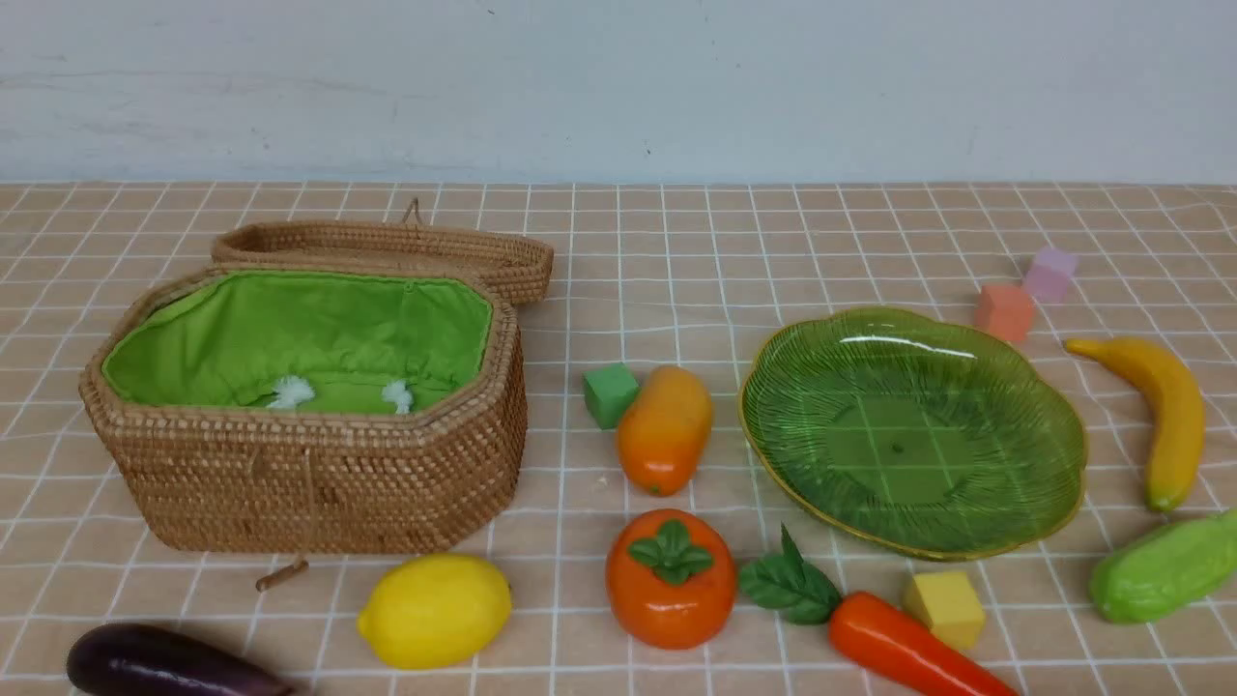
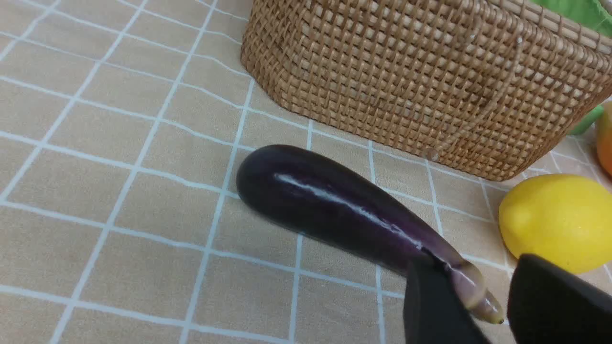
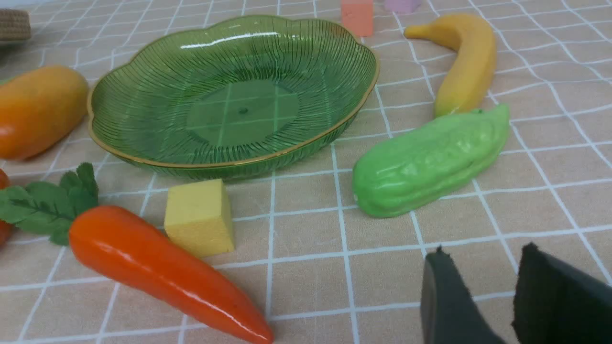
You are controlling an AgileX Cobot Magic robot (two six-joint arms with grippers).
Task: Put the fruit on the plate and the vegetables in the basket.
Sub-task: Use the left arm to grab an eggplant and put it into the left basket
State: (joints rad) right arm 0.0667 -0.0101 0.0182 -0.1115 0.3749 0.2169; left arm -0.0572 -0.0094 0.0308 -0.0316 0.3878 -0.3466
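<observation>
A glossy dark purple toy eggplant (image 1: 164,662) is seen lying on the checked cloth (image 1: 676,271) at the front view's lower left, below the brown woven wicker basket (image 1: 319,483). Its thin end is framed by the unclenched left gripper (image 2: 475,286). The right gripper (image 3: 483,267) is parted, grasping nothing, near the bumpy light green gourd (image 3: 430,162).

Front view, cropped at the bottom edge: eggplant (image 1: 164,662) and carrot (image 1: 908,646); at the right edge: green gourd (image 1: 1165,570). Left wrist view: eggplant's stem end partly hidden behind one finger (image 2: 430,310) of the left gripper (image 2: 478,265); basket (image 2: 420,81) cropped above, mango (image 2: 605,138) cut to a sliver. Right wrist view: persimmon (image 3: 2,180) barely showing at the edge, purple cube (image 3: 401,4) cropped.
</observation>
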